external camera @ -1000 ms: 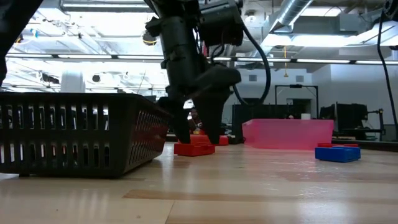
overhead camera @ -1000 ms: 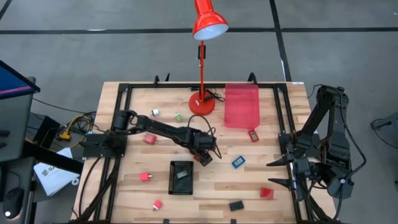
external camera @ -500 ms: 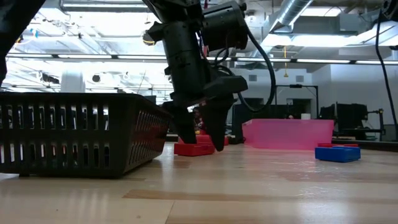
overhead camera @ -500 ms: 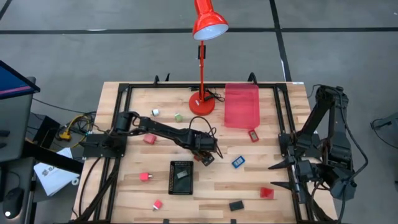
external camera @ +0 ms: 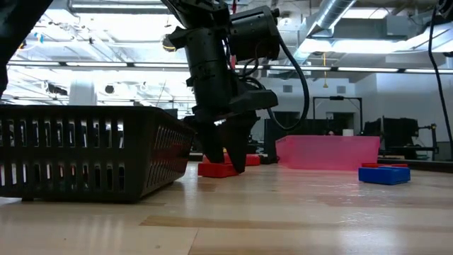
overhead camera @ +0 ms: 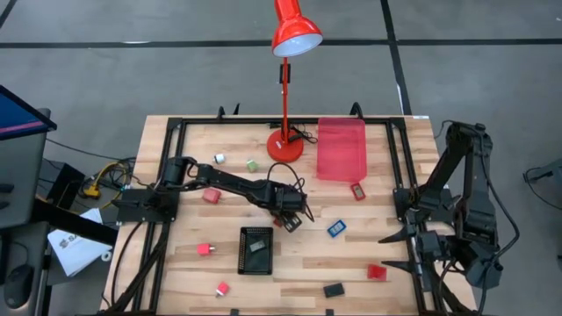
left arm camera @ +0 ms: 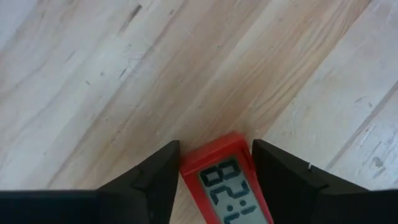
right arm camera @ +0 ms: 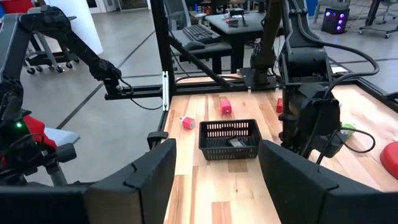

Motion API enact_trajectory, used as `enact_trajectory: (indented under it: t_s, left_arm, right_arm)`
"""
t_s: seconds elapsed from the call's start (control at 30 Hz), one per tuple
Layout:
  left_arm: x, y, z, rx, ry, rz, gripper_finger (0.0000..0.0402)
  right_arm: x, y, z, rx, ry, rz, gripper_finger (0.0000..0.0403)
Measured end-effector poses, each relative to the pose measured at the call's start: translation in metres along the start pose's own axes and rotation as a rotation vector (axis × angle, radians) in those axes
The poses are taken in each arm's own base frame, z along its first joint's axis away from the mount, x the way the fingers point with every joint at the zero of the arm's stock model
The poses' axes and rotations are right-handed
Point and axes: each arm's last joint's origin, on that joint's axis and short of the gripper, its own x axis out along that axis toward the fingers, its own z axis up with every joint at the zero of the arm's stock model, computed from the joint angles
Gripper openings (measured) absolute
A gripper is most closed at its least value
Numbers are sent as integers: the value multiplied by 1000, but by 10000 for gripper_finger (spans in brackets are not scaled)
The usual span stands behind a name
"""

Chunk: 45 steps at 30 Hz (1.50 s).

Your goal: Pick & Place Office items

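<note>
So, left end effector (left arm camera: 214, 171): fingers straddle the red clock (left arm camera: 233, 183) flat on the surface (left arm camera: 93, 93) beside the basket (external camera: 85, 152), not clearly clamped yet.
Risk: an off-centre squeeze could skid or twist it out.
Right end effector (overhead camera: 397, 248): parked apart at the edge.

Left tool (external camera: 225, 161) lowered, fingers closing; right tool (overhead camera: 397, 248) parked, open.

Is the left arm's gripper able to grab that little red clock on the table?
Probably yes. The left gripper is down at the table with its fingers on either side of the small red digital clock, and nothing else sits between them.
</note>
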Motion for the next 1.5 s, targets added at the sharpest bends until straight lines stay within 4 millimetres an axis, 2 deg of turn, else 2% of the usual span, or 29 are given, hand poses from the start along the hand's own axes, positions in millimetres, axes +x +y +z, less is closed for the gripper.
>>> enact_trajectory:
  t_s: [0.17,0.37,0.53,0.73,0.8,0.87,0.97,1.07,1.23,1.37,1.5]
  left_arm:
    - [-1,0,0,-1,-2,0,168]
    - [-17,2,2,31,-59,26,166]
    - [-60,2,11,97,-225,37,160]
    - [-115,3,8,226,-355,34,160]
    - [-126,5,-2,260,-328,33,160]
    - [-129,5,-17,271,-282,5,159]
    - [-129,-3,-44,272,-225,-60,159]
    - [-119,-13,-74,295,-166,-58,161]
    - [-119,-30,-109,384,-145,-84,160]
    - [-118,-36,-125,476,-146,-90,161]
    - [-109,-35,-125,584,-144,-70,160]
  right_arm:
    - [-2,3,-2,-2,-12,-1,223]
    - [-6,4,-1,-1,-43,-13,223]
    - [-8,3,-1,-2,-70,-38,223]
    - [-8,3,0,10,-95,-65,223]
    - [-8,3,0,15,-101,-71,223]
    - [-8,2,0,24,-111,-82,223]
    - [-8,2,1,30,-119,-90,223]
    - [-7,1,2,35,-138,-116,223]
    - [-5,0,8,35,-157,-147,223]
    - [-1,-1,12,28,-162,-171,223]
    - [4,-3,13,18,-164,-196,223]
